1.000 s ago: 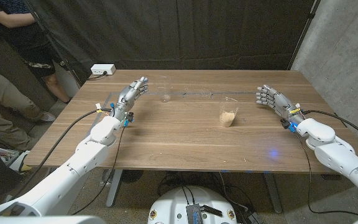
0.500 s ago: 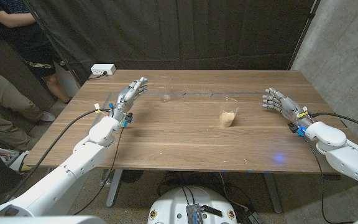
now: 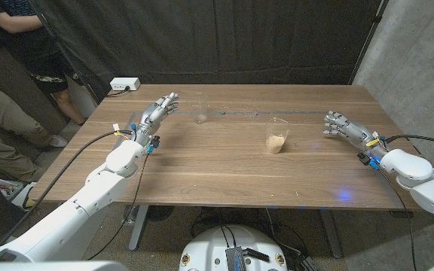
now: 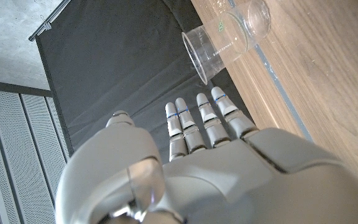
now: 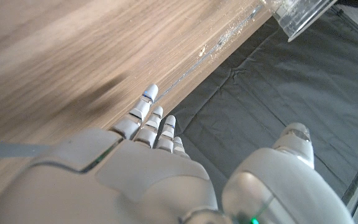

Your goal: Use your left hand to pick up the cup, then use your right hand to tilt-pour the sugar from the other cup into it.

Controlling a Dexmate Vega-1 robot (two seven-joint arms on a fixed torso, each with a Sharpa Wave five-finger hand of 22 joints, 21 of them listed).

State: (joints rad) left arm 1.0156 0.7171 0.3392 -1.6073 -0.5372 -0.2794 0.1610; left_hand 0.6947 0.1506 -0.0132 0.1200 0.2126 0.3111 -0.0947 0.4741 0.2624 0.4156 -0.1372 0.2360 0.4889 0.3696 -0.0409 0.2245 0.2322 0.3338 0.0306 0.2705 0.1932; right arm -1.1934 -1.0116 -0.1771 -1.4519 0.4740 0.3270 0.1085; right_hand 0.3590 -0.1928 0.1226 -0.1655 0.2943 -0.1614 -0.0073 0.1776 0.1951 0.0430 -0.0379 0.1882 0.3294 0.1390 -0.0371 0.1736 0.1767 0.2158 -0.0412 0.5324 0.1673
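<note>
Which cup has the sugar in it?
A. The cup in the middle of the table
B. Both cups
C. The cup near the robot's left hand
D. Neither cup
A: the middle cup holds a tan layer at its bottom, while the cup by the left hand looks clear and empty.

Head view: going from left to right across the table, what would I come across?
Left hand → empty clear cup → cup with sugar → right hand.
</note>
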